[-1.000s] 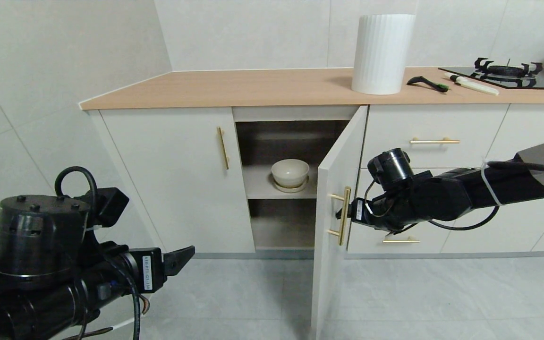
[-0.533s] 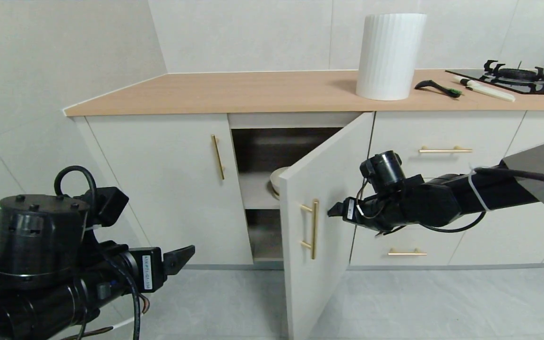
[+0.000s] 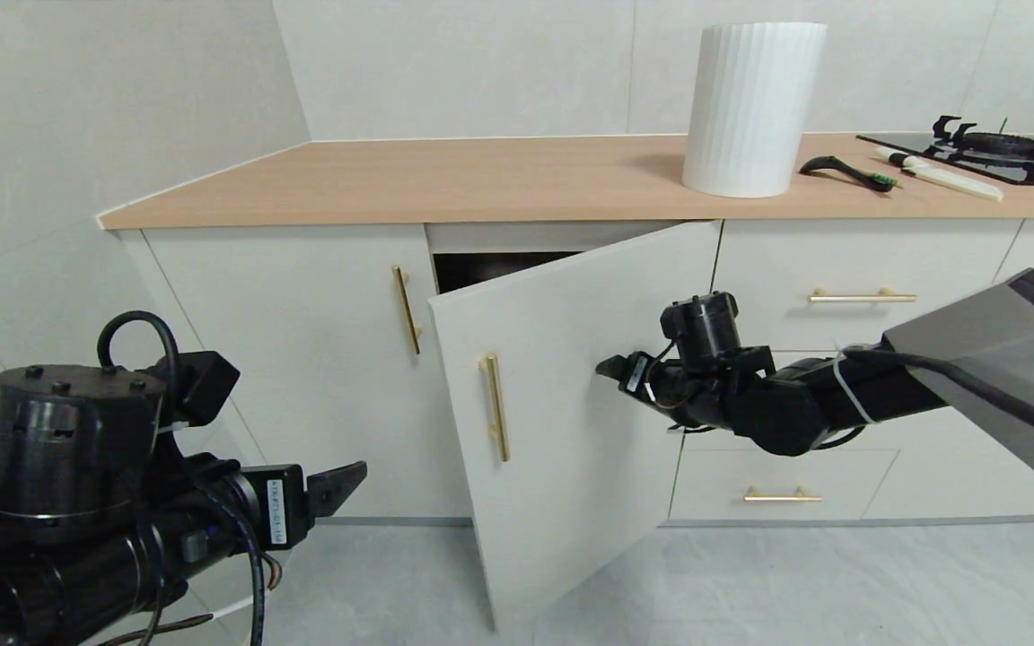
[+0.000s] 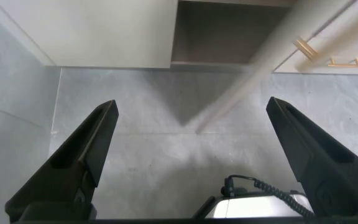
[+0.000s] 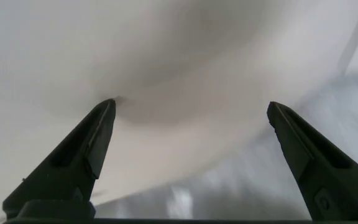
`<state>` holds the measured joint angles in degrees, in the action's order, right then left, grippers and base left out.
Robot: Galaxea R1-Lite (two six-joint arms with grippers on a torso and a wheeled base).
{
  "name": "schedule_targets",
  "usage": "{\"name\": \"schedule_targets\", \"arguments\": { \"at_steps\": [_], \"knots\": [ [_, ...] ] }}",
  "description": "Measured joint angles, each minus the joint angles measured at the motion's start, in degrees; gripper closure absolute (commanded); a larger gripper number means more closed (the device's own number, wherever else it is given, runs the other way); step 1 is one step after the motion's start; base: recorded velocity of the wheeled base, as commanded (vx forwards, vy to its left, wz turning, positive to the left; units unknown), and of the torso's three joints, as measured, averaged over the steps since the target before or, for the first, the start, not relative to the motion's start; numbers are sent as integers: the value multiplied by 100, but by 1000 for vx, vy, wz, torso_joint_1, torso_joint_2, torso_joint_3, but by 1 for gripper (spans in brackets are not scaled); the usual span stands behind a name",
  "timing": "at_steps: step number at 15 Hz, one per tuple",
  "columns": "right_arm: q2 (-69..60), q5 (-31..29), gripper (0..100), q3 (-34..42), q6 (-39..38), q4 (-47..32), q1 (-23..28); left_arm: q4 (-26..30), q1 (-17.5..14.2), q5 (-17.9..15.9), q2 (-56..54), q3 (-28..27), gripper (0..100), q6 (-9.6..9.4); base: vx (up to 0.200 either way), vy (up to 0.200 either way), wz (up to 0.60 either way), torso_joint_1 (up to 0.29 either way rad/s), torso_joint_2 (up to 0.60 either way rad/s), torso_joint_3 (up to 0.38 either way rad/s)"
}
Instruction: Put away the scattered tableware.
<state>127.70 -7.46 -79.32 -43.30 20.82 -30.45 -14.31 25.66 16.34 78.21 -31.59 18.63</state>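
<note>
The door [image 3: 571, 404] stood ajar, hinged on its right edge, the free edge with the upright handle [image 3: 495, 406] swung out toward the robot, and a dark gap showed just above its top left corner. The right gripper [image 3: 611, 368] sat at the door's face, between handle and hinge side, fingers spread wide and holding nothing; whether the tips touched the panel, I couldn't tell. That was the relation that mattered: the face lay straight ahead of it, so a push along its own line would likely swing the panel shut. The left gripper [image 3: 346, 480] hung low, left of the door and well apart from it, also open and empty, so the right arm was plainly nearer. Whatever sat inside was hidden behind the door; a knife [image 3: 939, 175] and a black tool [image 3: 845, 170] lay on the counter [image 3: 436, 179], up and well right of the door
</note>
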Motion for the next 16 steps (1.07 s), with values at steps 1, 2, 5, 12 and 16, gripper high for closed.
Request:
{"name": "schedule_targets", "arguments": {
  "at_steps": [1, 2, 5, 12, 16],
  "knots": [
    [111, -143, 0, -102, -73, 71, 0, 0, 0, -2, 0, 0, 0, 6, 0, 0, 0, 0, 0, 0],
    [243, -351, 0, -256, -145, 118, -5, 0, 0, -2, 0, -2, 0, 9, 0, 0, 0, 0, 0, 0],
    [745, -1172, 0, -883, -191, 127, 5, 0, 0, 0, 0, -5, 0, 9, 0, 0, 0, 0, 0, 0],
    [1395, -1481, 0, -1662, -284, 123, 284, 0, 0, -2, 21, -7, 0, 17, 0, 0, 0, 0, 0, 0],
    [1541, -1608, 0, -1886, -295, 112, 455, 2, 0, 2, 26, -7, 0, 17, 0, 0, 0, 0, 0, 0]
  ]
}}
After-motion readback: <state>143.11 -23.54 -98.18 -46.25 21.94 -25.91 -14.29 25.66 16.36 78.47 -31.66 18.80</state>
